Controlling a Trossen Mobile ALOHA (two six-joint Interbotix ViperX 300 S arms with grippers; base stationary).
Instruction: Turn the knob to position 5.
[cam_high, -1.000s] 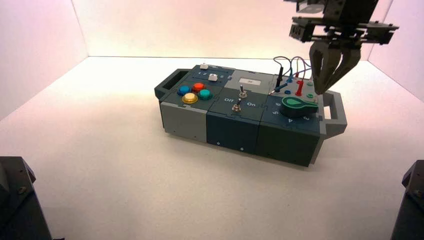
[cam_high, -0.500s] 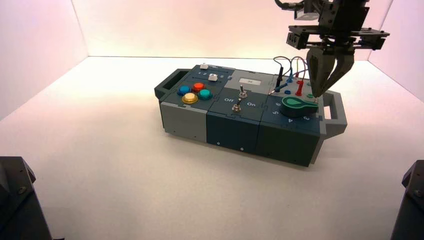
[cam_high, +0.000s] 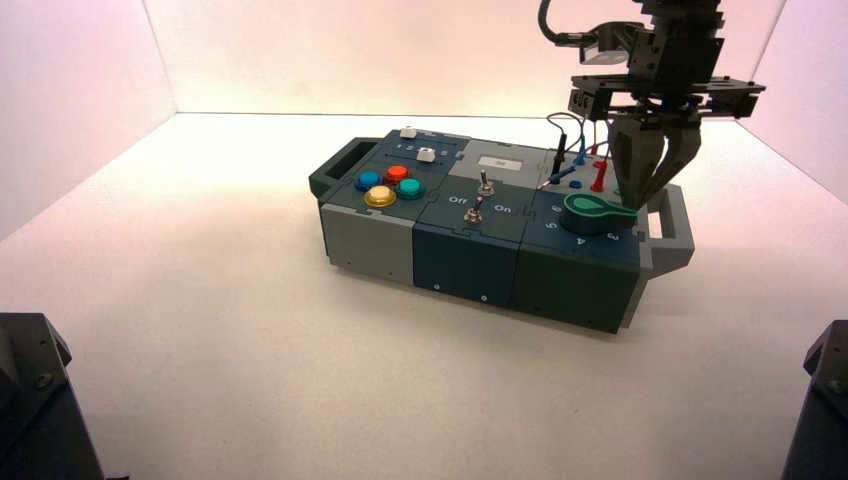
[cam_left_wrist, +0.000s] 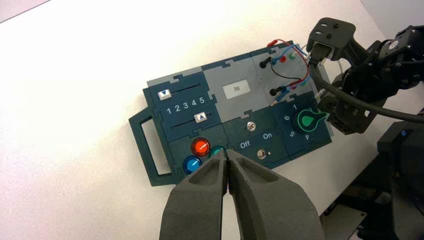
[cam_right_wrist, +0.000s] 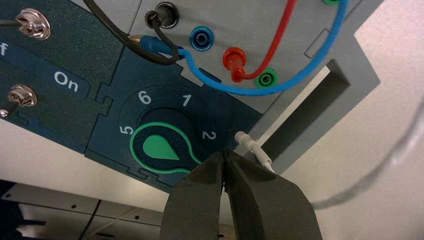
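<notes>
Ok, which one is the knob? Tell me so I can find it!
Look at the long box, on the robot's right end. Near the front there, below the wires, sits the knob. It's big, green and teardrop-shaped, while the buttons are small and round.

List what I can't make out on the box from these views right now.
- Green knob's pointed tip: right wrist view, behind the right gripper.
- Digit 3: same view, hidden by knob and gripper.
- Yellow button: left wrist view, behind the left gripper.
- Display's number: high view, too small.
- White lead's far end: right wrist view, blurred.
</notes>
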